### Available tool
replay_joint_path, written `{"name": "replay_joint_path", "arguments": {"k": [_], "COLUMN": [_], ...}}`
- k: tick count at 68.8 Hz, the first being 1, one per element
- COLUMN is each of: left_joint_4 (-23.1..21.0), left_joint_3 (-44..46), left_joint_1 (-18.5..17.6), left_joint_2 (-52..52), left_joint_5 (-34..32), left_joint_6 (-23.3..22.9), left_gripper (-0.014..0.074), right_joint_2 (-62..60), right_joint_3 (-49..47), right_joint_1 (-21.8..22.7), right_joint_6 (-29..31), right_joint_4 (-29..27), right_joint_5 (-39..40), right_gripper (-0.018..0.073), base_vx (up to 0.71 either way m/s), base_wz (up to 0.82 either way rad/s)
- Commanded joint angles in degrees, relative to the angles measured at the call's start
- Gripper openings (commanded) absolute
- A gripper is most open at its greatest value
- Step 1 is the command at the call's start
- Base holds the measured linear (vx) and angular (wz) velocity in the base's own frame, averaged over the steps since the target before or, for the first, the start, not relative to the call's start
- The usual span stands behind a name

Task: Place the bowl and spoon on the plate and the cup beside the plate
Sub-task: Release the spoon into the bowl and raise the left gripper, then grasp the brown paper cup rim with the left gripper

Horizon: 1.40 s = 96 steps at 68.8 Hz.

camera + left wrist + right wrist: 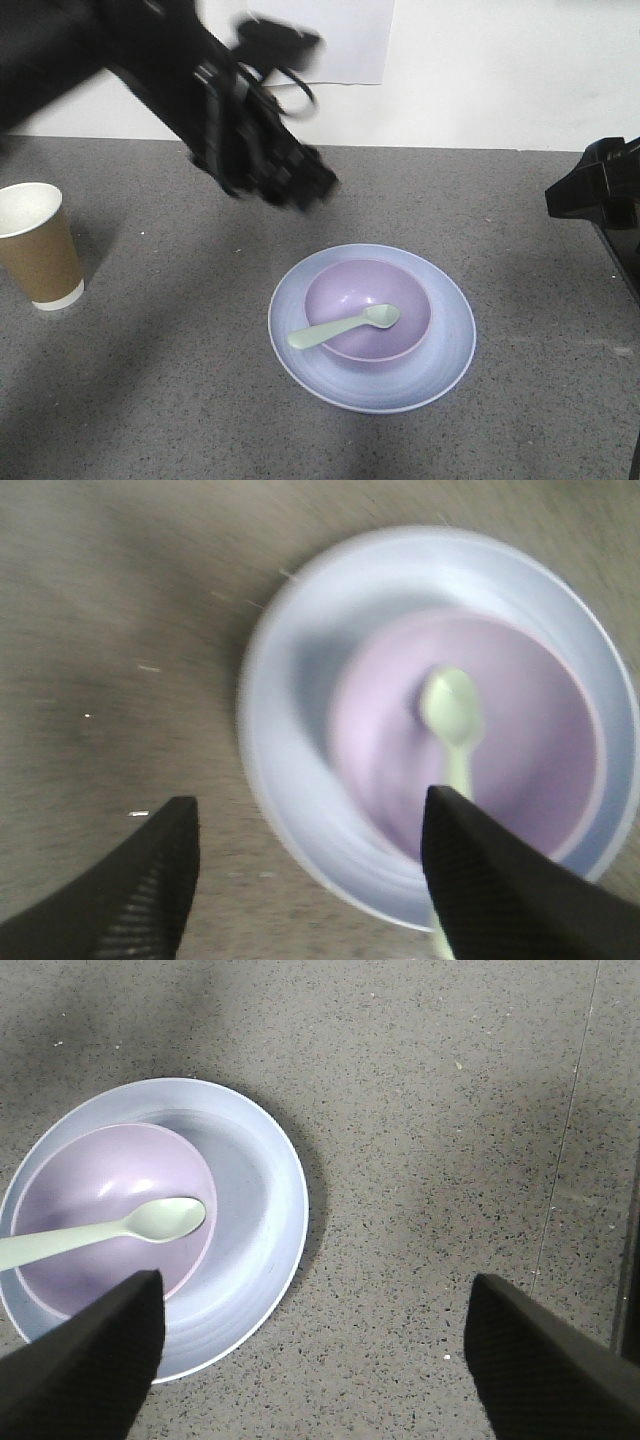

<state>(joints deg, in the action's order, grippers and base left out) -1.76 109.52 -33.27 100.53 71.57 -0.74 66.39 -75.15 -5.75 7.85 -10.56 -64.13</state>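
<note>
The pale blue plate (pixel 445 340) lies on the grey table in the middle. The lavender bowl (pixel 350 290) sits on it, and the mint-green spoon (pixel 340 328) rests in the bowl with its handle over the left rim. The brown paper cup (pixel 38 245) stands upright far to the left, well apart from the plate. My left gripper (pixel 310 815) hangs open and empty above the plate's (pixel 300 680) left edge, blurred by motion. My right gripper (pixel 315 1300) is open and empty over bare table, right of the plate (pixel 255 1210), bowl (pixel 90 1185) and spoon (pixel 150 1222).
The left arm (pixel 230 120) reaches in from the upper left above the table. The right arm (pixel 600 190) sits at the right edge. A white wall backs the table. A seam (pixel 565 1150) runs through the tabletop on the right.
</note>
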Motion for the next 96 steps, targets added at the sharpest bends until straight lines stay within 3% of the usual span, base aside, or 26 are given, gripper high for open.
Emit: {"name": "replay_joint_path", "arguments": {"k": [1,12,29,51,71,96], "left_joint_4": [3.39,5.8,6.1,7.52,6.69,0.6], "left_joint_3": [2.06,2.06,2.01,-6.46,-16.0,-18.14], "left_joint_1": [3.94,11.7,24.49,34.95,40.08,40.13], "left_joint_2": [-6.04,-10.49,-13.65,-14.08,-13.97,-11.95], "left_joint_5": [0.15,0.15,0.15,0.15,-1.36,-4.85], "left_joint_6": [-2.97,-4.75,-4.76,-4.15,-2.86,-1.33], "left_gripper": [0.0468,0.0468,0.0468,0.0468,0.0468,0.0468], "right_joint_2": [-0.95,-0.95,-0.95,-0.95,-0.95,-0.95], "right_joint_3": [-1.48,-1.48,-1.48,-1.48,-1.48,-1.48], "right_joint_1": [0.33,0.33,0.33,0.33,0.33,0.33], "right_joint_6": [0.66,0.66,0.66,0.66,0.66,0.66], "right_joint_4": [-0.43,-0.43,-0.43,-0.43,-0.43,-0.38], "right_joint_5": [2.92,2.92,2.92,2.98,3.38,3.38], "right_gripper": [0.0587,0.0587,0.0587,0.0587,0.0587,0.0587], "base_vx": [0.0,0.0,0.0,0.0,0.0,0.0], "base_wz": [0.0,0.0,0.0,0.0,0.0,0.0]}}
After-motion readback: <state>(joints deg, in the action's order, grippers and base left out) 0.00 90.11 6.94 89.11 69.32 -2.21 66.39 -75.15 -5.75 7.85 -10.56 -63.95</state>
